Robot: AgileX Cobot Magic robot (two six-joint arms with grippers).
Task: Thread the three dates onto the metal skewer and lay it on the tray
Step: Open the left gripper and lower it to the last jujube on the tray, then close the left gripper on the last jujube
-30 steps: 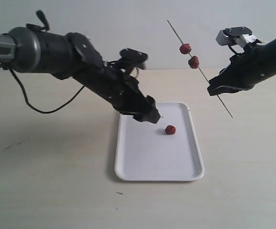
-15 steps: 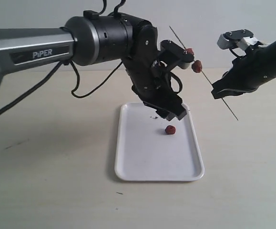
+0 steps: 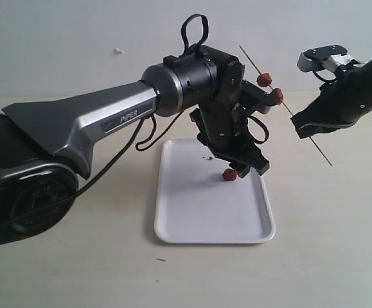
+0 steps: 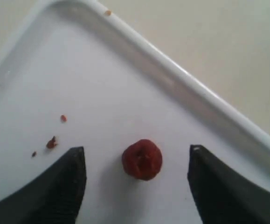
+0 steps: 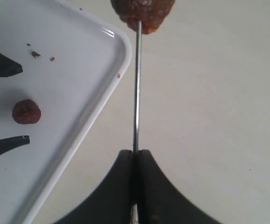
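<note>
The left gripper [image 4: 136,152] has dropped lower over the tray [image 3: 192,218], its spread fingers now straddling the loose date [image 4: 142,159] lying there. Further right, the right gripper [image 5: 135,156] stays clamped on the skewer [image 5: 136,93], two dates [image 3: 263,79] threaded, held above the table.

Scene viewed front-on, slightly from above, by exterior camera. Tray [image 3: 198,218] and loose date [image 4: 142,159] shared close-up by both wrist views.

Loose date [image 3: 230,175]: exterior view, centre — visible just below the left gripper [image 3: 245,167].
Skewered date [image 5: 143,11]: cut off by the top edge, right wrist view.
Metal skewer [image 5: 136,93]: one stretch lost between the pressed jaws of the right gripper [image 5: 136,156].
Crumbs [image 4: 51,143]: too small to identify.
</note>
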